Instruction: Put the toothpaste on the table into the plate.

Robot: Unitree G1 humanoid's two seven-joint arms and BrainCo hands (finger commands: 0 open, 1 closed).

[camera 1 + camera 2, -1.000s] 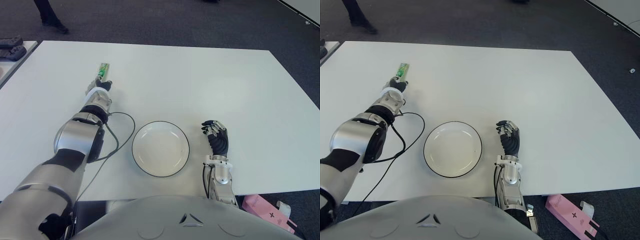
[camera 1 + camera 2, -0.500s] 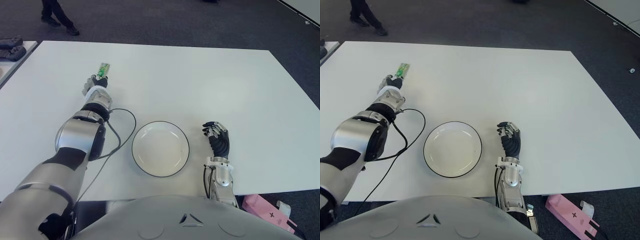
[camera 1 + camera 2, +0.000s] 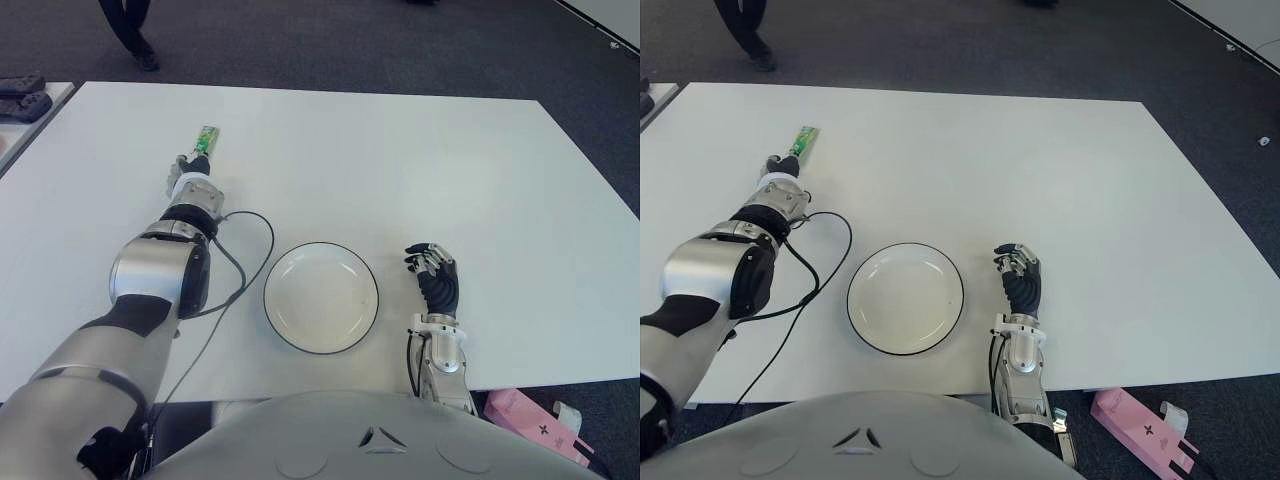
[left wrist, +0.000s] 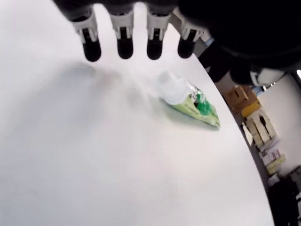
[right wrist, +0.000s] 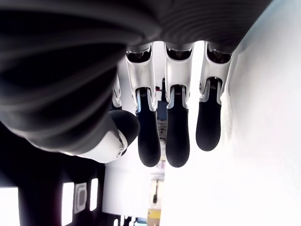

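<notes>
Toothpaste, a small green and white tube (image 3: 205, 139) with a white cap, lies flat on the large white table (image 3: 420, 160), toward its far left part. It is well apart from the round white plate with a thin dark rim (image 3: 321, 296), which stands near the front edge of the table, in front of the robot's body. Nothing lies in the plate.

The left hand (image 3: 190, 172) is stretched far forward over the table, and it shows just before the cap end of the tube. In the left wrist view the four fingers (image 4: 124, 40) are straight and spread, with the dark tips pointing down to the table surface, and they hold nothing; the tube (image 4: 190, 99) lies a little beyond them, not touched. A thin black cable (image 3: 235, 268) makes a loop on the table between the left arm and the plate.

The right hand (image 3: 434, 275) shows just to the right of the plate, near the front edge of the table. Its dark fingers (image 5: 178, 129) are curled inward side by side and hold nothing.

At the far side, beyond the table, a person's legs (image 3: 128, 25) stand on the dark carpet floor (image 3: 330, 45). A pink box (image 3: 525, 415) lies on the floor at the front right corner.
</notes>
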